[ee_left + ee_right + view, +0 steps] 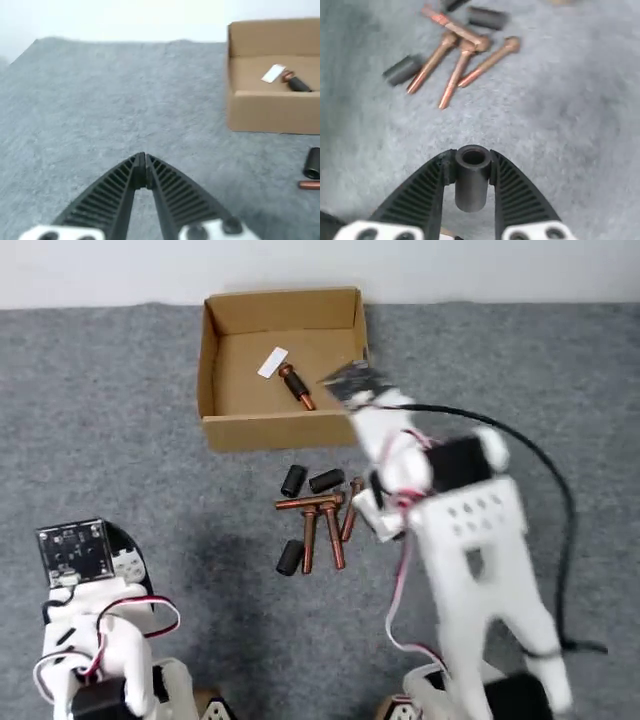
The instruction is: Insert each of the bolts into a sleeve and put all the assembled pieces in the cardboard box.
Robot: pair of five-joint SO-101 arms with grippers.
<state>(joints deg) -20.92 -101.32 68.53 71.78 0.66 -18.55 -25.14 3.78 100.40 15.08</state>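
My right gripper (472, 159) is shut on a black sleeve (471, 186), held upright above the grey carpet. Just beyond it lie several copper bolts (455, 75) fanned out, with loose black sleeves (402, 70) beside them. From above, the bolts (322, 530) and three loose sleeves (293, 480) sit in front of the cardboard box (232, 430), and the right arm (400, 475) stands over their right side. Inside the box lies one bolt in a sleeve (298, 387). My left gripper (145, 161) is shut on nothing, raised over the carpet at the near left.
A white label (272, 362) lies on the box floor. The left arm (78, 550) is folded at the front left. A black cable (545, 480) arcs off the right arm. Bare carpet spreads to the left of the box and to the far right.
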